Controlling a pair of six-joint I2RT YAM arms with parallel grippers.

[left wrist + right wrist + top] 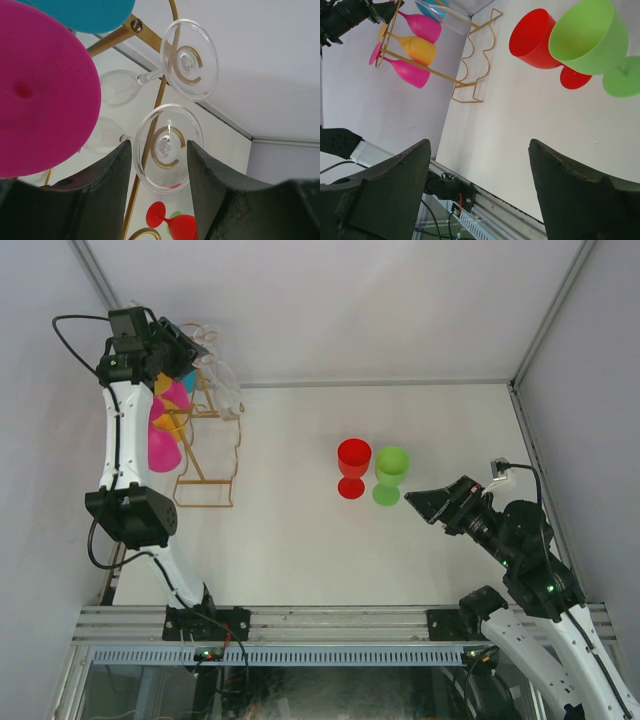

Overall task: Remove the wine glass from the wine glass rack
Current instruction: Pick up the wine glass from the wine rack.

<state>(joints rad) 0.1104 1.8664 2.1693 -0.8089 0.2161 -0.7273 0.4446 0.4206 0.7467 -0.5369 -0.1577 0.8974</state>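
Top external view: the wine glass rack [205,504] stands at the upper left of the frame, well apart from the red glass [352,466] and green glass [390,473] standing on the table [330,570] at centre. My left gripper [190,345] is raised at the top of the rack. My right gripper [430,502] is raised at the right of the frame, higher than the green glass.

Left wrist view: the clear wine glass [165,175] hangs by its foot on a hook loop of the rack [161,97], at lower centre of the frame. My left gripper [159,150] is half spread, one finger on each side of that foot. I cannot tell whether either finger touches it. A second clear glass [190,60] hangs above it, and a pink glass [40,95] fills the left of the frame.

- Centre the foot between the fingers before tightening.
- Grip gently; I judge clear glass to be slippery and brittle.
- Slide the foot out along the open end of the loop. Do not pull straight off.
- Keep away from the upper clear glass and the pink one.

Right wrist view: my right gripper [480,150] is spread wide and holds nothing. The rack [445,76] shows at upper left, with the red and green glasses at upper right. Keep this arm parked.
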